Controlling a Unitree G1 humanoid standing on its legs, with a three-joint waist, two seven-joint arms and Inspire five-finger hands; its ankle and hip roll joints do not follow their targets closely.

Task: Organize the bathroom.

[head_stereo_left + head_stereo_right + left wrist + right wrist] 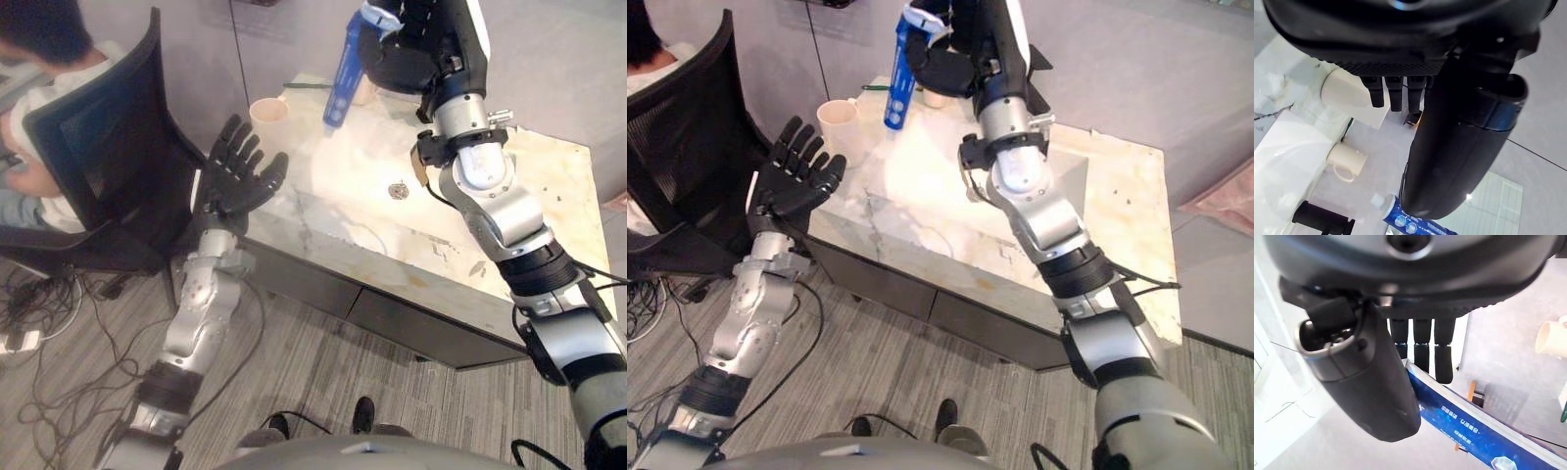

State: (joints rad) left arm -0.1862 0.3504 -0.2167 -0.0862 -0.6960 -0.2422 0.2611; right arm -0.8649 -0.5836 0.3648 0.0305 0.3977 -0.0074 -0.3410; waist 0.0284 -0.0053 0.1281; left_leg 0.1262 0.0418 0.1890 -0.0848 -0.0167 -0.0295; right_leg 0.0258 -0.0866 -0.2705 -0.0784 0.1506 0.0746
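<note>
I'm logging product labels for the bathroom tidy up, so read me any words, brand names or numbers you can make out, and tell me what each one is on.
Blue tube, held in the right hand above the counter: light print along its side, too small and blurred to read.
Cream cup on the counter: no print visible.
Left hand, open beside the counter: no markings visible.
Nothing else carries readable text.

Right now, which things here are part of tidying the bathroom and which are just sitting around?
Part of the job:
- blue toothpaste tube, held up over the counter in the right hand
- cream cup on the counter's far left corner
- marble counter with its sink basin

Just around:
- black office chair with a person seated
- left hand, open, idle beside the counter
</note>
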